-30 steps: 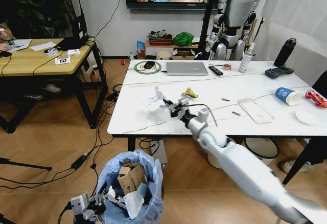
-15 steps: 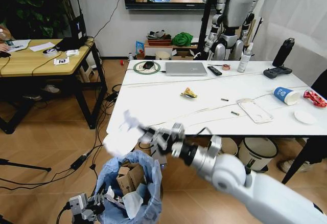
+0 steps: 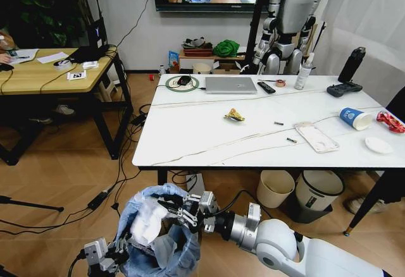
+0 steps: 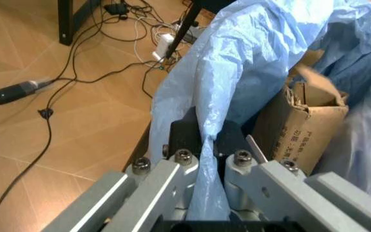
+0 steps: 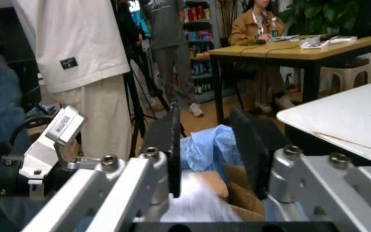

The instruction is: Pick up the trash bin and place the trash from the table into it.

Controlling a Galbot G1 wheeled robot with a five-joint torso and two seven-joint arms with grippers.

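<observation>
1. The trash bin [image 3: 158, 236] with its blue bag sits low in front of the worktop [image 3: 190, 135], held up off the floor.
2. The left tool [image 3: 104, 256] is pinched tight on the rim of the bin's bag.
3. The right tool [image 3: 183, 212] hangs over the bin's mouth. Its fingers [image 5: 172, 145] are spread apart with nothing between them.
4. A crumpled white paper [image 3: 147, 223] is falling into the bin just under it, next to a brown cardboard piece [image 4: 301, 128].
5. On the worktop there is more trash: a yellow wrapper [image 3: 235, 115], a clear flat tray [image 3: 317, 137], a blue paper cup [image 3: 353, 118], a red wrapper [image 3: 392, 122] and a white disc [image 3: 379, 145].
6. A silver laptop [image 3: 231, 85] and a black remote [image 3: 267, 87] lie at the far edge.
7. A cream bucket [image 3: 277, 187] and a white bin [image 3: 316, 191] stand under the worktop.
</observation>
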